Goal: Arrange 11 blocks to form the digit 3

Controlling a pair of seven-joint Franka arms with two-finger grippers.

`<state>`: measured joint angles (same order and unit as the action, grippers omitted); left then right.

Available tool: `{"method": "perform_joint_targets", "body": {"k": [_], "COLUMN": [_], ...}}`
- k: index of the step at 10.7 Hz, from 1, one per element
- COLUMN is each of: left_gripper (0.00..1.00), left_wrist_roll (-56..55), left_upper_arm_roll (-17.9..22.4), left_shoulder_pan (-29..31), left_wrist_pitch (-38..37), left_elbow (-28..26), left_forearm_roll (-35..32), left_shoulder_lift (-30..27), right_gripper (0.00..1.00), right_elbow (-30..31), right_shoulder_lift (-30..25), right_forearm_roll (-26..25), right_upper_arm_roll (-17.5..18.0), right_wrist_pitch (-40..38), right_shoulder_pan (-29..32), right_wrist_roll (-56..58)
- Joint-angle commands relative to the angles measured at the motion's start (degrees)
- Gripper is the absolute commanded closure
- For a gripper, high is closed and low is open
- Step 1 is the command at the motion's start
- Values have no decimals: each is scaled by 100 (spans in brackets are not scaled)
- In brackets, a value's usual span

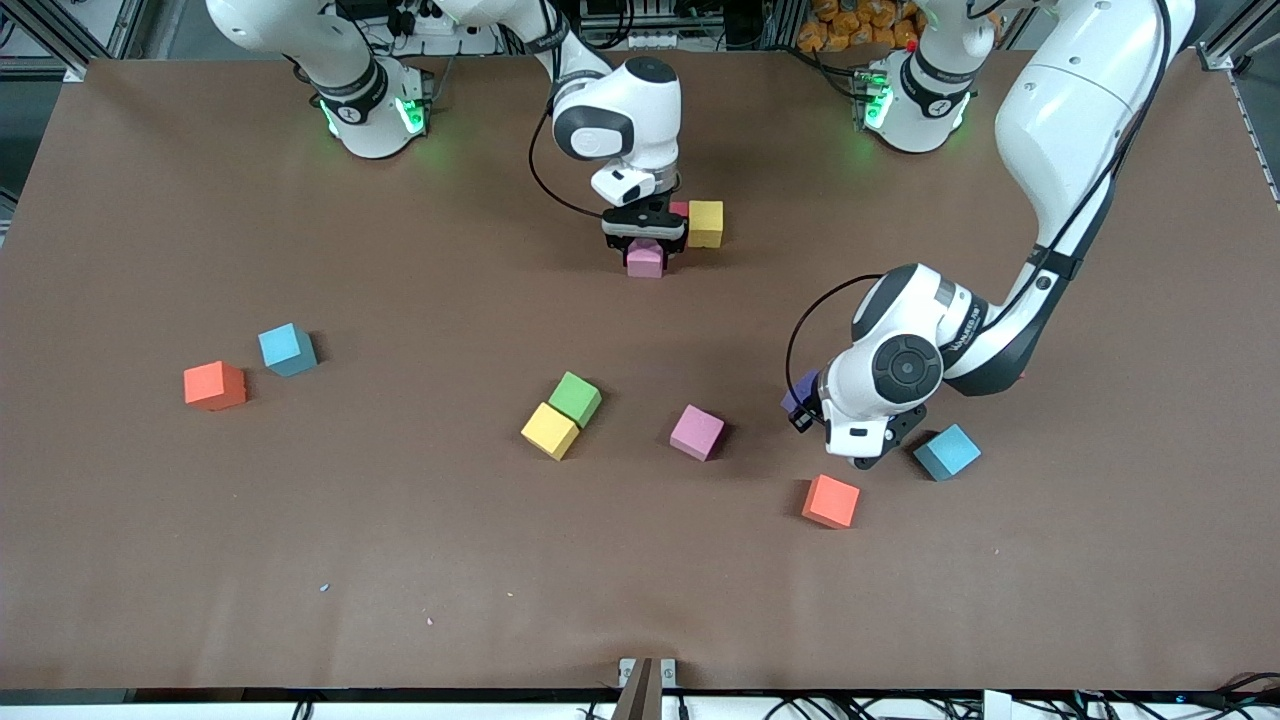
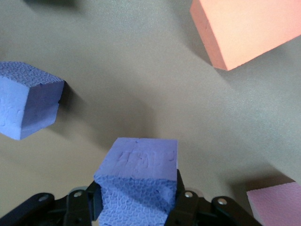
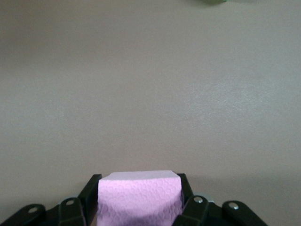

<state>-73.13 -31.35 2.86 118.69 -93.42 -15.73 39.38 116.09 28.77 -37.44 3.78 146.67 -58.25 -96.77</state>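
Purple block [image 2: 136, 181] in left fingers [image 2: 186, 209], lifted

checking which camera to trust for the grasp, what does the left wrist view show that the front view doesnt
Only the left wrist view: the left tool shut on a purple block, seen plainly.

Only the front view: the right tool on a pink block beside a yellow block, plus the green block and the far orange block.

Both: the orange block, the blue block and the loose pink block.
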Motion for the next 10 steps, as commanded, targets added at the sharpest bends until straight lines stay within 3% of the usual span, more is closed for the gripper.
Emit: {"method": "perform_joint_targets", "body": {"k": [1,10], "left_gripper": [100,100], "left_wrist_roll": [9,9], "left_upper_arm_roll": [-20,-20], "left_shoulder_pan": [-13,-48], "left_wrist_pitch": [-118,-118], "left_elbow": [96,96], "left_forearm_roll": [-36,-35], "left_shoulder_lift": [34,52], "right_gripper": [28,28], "right_elbow": [54,309], "right_shoulder_lift": [-29,-231], "right_forearm_roll": [-106,-106], "right_upper_arm_roll": [53,106], "right_wrist_pitch": [-51,-60], "right_shoulder_pan": [7,68], "right_wrist_roll": [367,774]}}
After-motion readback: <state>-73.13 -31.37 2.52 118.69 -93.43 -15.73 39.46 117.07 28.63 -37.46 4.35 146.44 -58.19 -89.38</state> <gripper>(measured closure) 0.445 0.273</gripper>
